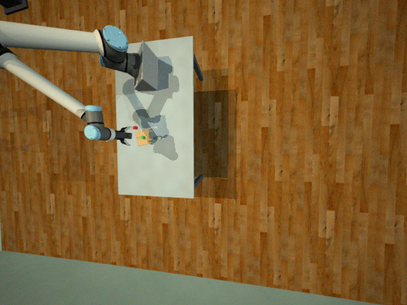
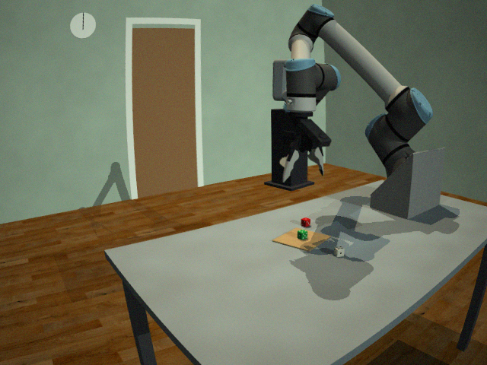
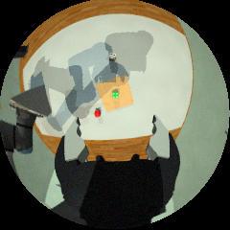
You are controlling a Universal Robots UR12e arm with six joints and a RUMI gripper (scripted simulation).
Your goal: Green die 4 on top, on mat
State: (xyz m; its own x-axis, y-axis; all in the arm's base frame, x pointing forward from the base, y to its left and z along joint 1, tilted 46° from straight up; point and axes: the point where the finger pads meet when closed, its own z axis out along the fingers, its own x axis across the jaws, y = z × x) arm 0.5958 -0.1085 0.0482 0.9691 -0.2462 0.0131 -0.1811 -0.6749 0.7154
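Note:
The green die (image 1: pixel 142 137) (image 2: pixel 302 234) (image 3: pixel 115 94) sits flat near the middle of the orange mat (image 1: pixel 140 142) (image 2: pixel 284 239) (image 3: pixel 126 100), fully inside its edges. Its top looks like four pips in the wrist view, though it is small there. The red die (image 1: pixel 135 127) (image 2: pixel 305 222) (image 3: pixel 98 113) lies flat on the table just off the mat. The white die (image 1: pixel 159 138) (image 2: pixel 338 252) (image 3: pixel 112 57) rests on the table beyond the mat's other side, in shadow. My gripper (image 1: pixel 130 135) (image 2: pixel 303 177) (image 3: pixel 116 117) is open and empty, high above the table and back from the mat.
The table (image 1: pixel 154 177) (image 2: pixel 220 283) (image 3: pixel 163 72) carries the arm's grey base block (image 1: pixel 147 74) (image 2: pixel 409 184) at one end. The arm's shadows fall across the white die and part of the mat.

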